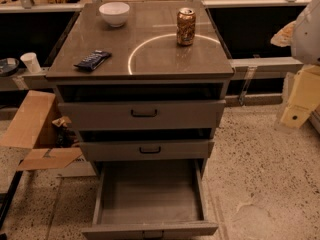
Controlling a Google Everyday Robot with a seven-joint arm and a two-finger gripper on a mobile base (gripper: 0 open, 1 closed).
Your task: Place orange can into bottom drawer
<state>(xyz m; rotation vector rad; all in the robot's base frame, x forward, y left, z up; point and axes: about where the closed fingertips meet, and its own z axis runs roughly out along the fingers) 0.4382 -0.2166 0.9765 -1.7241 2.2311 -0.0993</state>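
Note:
The orange can (186, 26) stands upright on the cabinet top (150, 59), at the back right, free of any hold. The bottom drawer (150, 196) is pulled far out toward me, and its flat grey floor is bare. My gripper (297, 109) hangs at the right edge of the view, beside the cabinet and well to the right of and higher than the can. It holds nothing that I can see.
A white bowl (114, 13) sits at the back left of the top, and a dark snack packet (92, 60) at the front left. The two upper drawers (144, 114) are slightly open. Cardboard (31, 121) lies on the floor left. A paper cup (31, 62) stands on a left ledge.

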